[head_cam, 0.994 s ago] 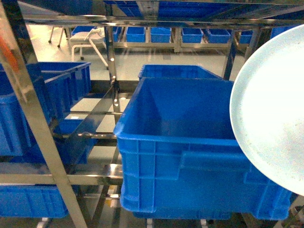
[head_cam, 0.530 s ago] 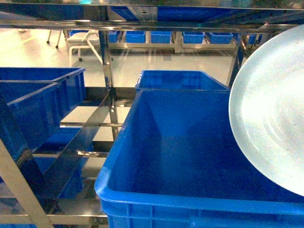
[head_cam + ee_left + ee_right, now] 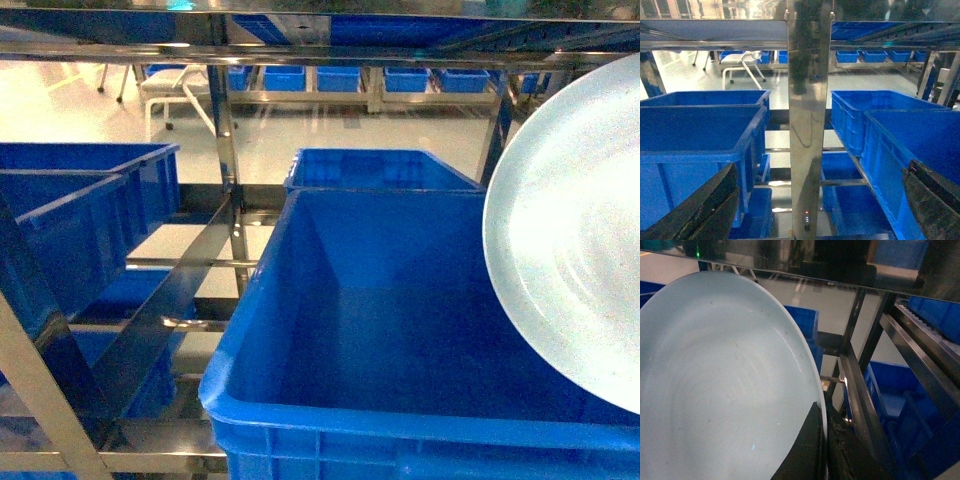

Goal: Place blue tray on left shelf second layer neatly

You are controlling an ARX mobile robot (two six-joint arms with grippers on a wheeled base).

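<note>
Carrying seems the step: right tool (image 3: pixel 823 450) pinching the blue tray (image 3: pixel 720 390) beside the big blue crate, needing lowering.

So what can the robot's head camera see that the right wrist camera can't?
Only the head view looks down into the big empty blue crate, with a second crate behind it. Only the right wrist view shows the right end effector pinching the blue tray's rim. Both show the pale blue tray held up and tilted, plus the shiny steel shelf and blue crates.
</note>
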